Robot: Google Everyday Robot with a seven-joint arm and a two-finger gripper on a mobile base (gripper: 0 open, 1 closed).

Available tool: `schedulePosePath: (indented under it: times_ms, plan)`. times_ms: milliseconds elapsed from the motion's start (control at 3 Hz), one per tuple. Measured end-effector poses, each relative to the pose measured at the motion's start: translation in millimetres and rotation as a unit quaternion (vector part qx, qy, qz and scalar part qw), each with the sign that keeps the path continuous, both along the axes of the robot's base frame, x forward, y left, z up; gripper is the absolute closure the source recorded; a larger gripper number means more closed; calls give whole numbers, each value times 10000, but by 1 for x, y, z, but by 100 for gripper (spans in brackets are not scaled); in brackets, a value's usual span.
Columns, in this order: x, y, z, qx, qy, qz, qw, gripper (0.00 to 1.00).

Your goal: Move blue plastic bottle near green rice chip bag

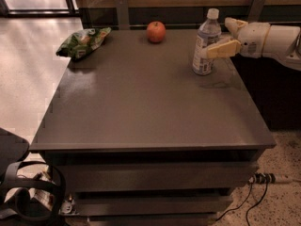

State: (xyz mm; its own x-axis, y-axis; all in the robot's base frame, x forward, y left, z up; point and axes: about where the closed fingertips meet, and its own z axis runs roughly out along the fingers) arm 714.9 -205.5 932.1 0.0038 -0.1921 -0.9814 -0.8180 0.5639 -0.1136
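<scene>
The blue plastic bottle (205, 44) stands upright at the table's back right; it is clear, with a white cap and a blue-and-white label. The green rice chip bag (83, 41) lies at the back left corner, far from the bottle. My gripper (218, 36) reaches in from the right at bottle height, with its fingers spread open. The near finger's tip (217, 49) reaches across the bottle's front, and the far finger (233, 23) sits behind and to the right of the cap. The bottle is not enclosed.
A red-orange apple (156, 31) sits at the back centre, between the bag and the bottle. The grey table (150, 107) has a wall with two metal brackets behind it. A dark cabinet stands to its right, and cables lie on the floor.
</scene>
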Motion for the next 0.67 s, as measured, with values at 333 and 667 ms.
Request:
schedulePosePath:
  times_ms: [333, 667]
  plan:
    - [2, -1, -7, 176, 6, -13, 9998, 15]
    - [3, 2, -9, 209, 10, 5, 9998, 39]
